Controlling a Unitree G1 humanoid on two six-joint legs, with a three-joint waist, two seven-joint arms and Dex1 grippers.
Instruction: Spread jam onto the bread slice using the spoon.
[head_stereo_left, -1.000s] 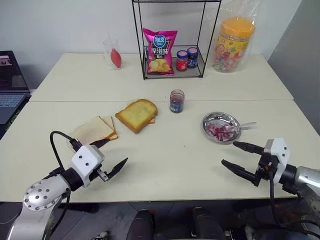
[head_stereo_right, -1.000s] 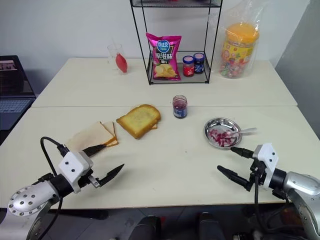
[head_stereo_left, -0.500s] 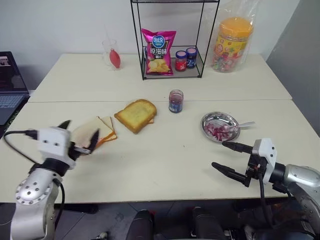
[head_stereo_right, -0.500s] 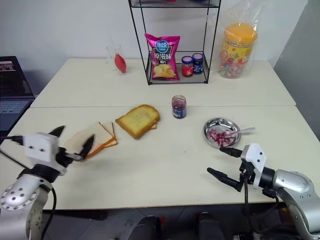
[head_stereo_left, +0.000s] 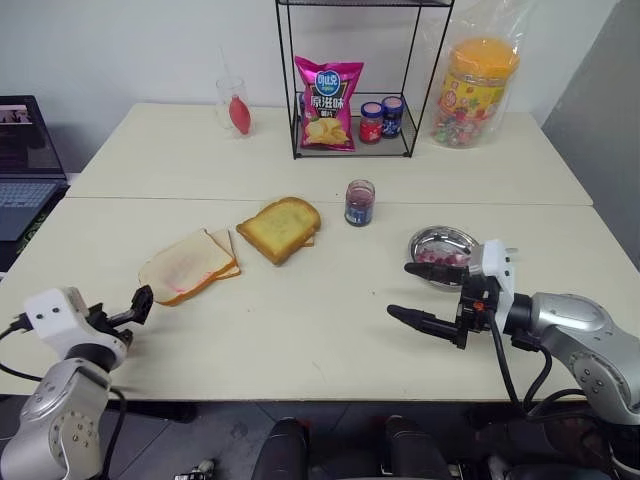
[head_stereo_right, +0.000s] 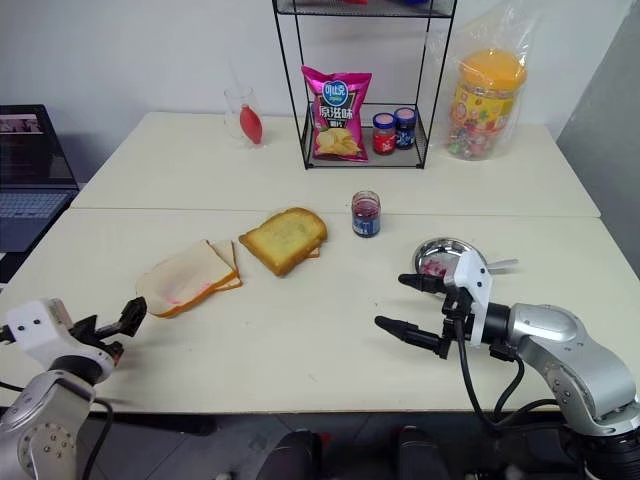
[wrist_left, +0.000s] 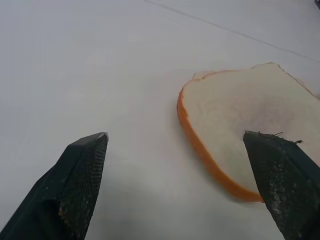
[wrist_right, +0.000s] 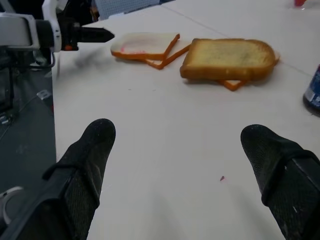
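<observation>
Both my tools hung spread and empty over the pale counter (head_stereo_left: 330, 340).

The counter was two cream slabs meeting at a seam, set against a white wall, with a laptop (head_stereo_left: 25, 165) off its left end. My left tool (head_stereo_left: 135, 305) hovered near the left front corner, fingers apart, just short of the bread slice (head_stereo_left: 185, 270), which lay flat with a faint pink smear at its middle; a toasted slice (head_stereo_left: 278, 226) lay beside it. My right tool (head_stereo_left: 425, 293) stood wide open in front of the steel dish (head_stereo_left: 432, 242) holding red jam (head_stereo_right: 432, 266), the spoon (head_stereo_right: 500, 265) handle poking past the rim. An open jam jar (head_stereo_left: 359, 203) stood mid-counter. Behind it, a black wire rack (head_stereo_left: 350, 80) held a crisp packet (head_stereo_left: 326, 103) and two small jars (head_stereo_left: 382, 120); a sweets tub (head_stereo_left: 472, 88) stood right of the rack, and a glass (head_stereo_left: 233, 106) left of it.
</observation>
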